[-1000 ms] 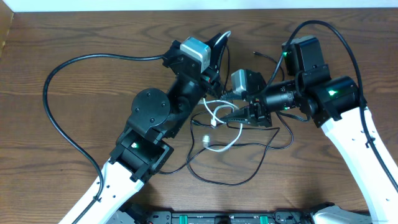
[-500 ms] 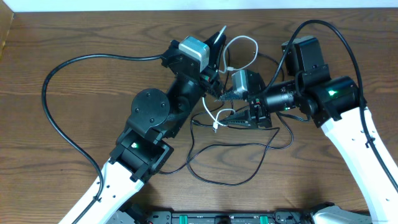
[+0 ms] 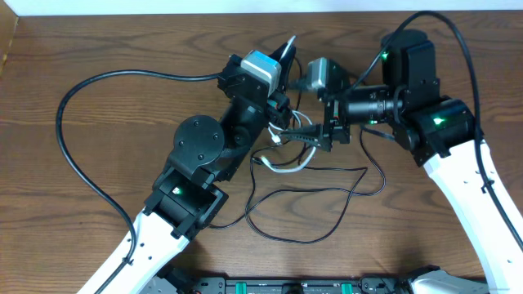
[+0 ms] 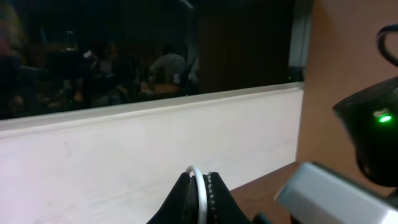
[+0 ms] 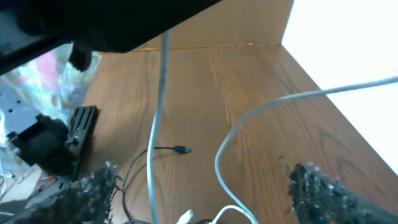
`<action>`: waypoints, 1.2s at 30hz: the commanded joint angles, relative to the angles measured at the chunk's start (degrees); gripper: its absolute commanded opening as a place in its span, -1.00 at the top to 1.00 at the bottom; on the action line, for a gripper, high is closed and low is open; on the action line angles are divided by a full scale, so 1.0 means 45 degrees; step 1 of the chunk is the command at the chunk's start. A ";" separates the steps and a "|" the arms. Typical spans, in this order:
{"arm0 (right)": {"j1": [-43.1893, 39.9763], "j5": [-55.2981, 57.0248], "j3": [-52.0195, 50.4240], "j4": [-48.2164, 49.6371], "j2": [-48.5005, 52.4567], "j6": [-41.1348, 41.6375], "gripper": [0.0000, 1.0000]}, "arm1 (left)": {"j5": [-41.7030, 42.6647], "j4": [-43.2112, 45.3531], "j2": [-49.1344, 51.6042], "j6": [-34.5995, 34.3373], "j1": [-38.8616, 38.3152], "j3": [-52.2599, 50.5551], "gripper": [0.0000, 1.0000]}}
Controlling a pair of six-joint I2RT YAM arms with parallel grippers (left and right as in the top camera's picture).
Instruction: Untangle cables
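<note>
Wooden tabletop (image 3: pixel 98 163) carries the black cables (image 3: pixel 302 240) in slack loops between the arms, left hand (image 4: pixel 200 186) pinched shut on the white cable (image 3: pixel 288 169), likely to tension it, right hand (image 5: pixel 205 185) spread wide around its strands, gripping nothing.

1. Your overhead view looks straight down at the table (image 3: pixel 82 49).
2. Your left wrist view sits close behind its fingers (image 4: pixel 180 202), facing a pale wall (image 4: pixel 124 155).
3. Your right wrist view tilts down at the table, sharing the white cable (image 5: pixel 217 163) with overhead.
</note>
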 commanded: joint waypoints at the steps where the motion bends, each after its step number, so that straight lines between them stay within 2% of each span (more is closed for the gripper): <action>1: -0.0005 0.0233 -0.0019 0.0029 0.0083 0.1064 -0.82 | -0.1132 0.0029 0.0010 0.0413 0.0053 0.0214 0.85; 5: 0.0107 0.0228 -0.0024 -0.0155 0.0083 0.1059 -0.99 | -0.1506 0.0039 0.0112 0.0423 0.0058 0.0214 0.85; 9: 0.0325 0.0243 -0.0024 -0.0199 0.0087 0.1005 -0.98 | -0.1486 0.0291 0.0267 0.0330 0.0049 0.0214 0.85; 15: 0.0568 0.1379 -0.0029 -0.0185 0.0262 0.0913 -0.99 | -0.1321 0.1001 0.0175 -0.1151 0.0015 0.0219 0.85; 20: 0.0568 0.2283 -0.0029 0.0418 0.0636 0.1044 -0.99 | -0.0763 0.1005 0.0087 -0.1180 -0.0165 0.0219 0.85; 36: 0.0495 0.1991 -0.0029 0.3366 0.2506 0.1962 -0.91 | -0.0661 0.1093 -0.0049 -0.1234 -0.0816 0.0219 0.85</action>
